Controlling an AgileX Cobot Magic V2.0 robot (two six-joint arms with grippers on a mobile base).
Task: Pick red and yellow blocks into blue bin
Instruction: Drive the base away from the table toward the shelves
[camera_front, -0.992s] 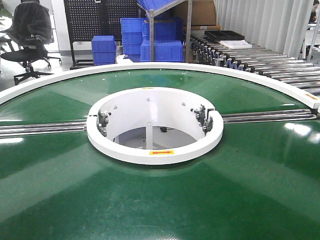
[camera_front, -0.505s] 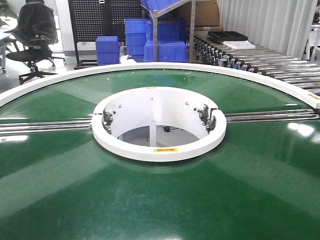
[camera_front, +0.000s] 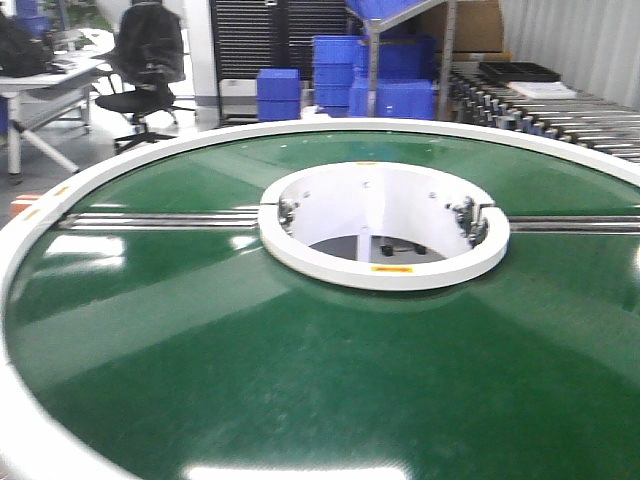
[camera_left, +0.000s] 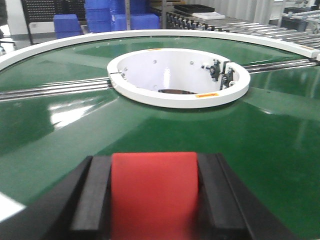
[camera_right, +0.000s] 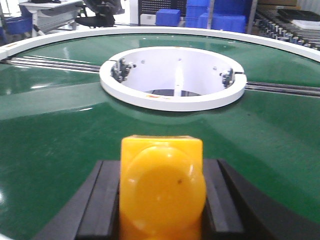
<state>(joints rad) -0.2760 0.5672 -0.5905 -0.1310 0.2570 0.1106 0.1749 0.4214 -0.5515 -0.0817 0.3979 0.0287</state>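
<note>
Counter (camera_front: 300, 380): round, glossy green with a white edge. It fills all three views.
White ring (camera_front: 385, 272): sits at the counter's centre with an open well inside; metal rails run out from it on both sides.
Blue crates (camera_front: 280, 92): stacked well behind the counter.
Office chair (camera_front: 150, 50): black, far left, clearest in the front view.
Right gripper (camera_right: 161, 167): black jaws pinching the yellow brick (camera_right: 162, 200), on the near side of the ring.
Left gripper (camera_left: 154, 170): black jaws pinching the red cube (camera_left: 154, 205).
Yellow brick: glossy, with one round stud facing the camera — seen only in the right wrist view.
Red cube: plain and smooth-faced — seen only in the left wrist view.
</note>
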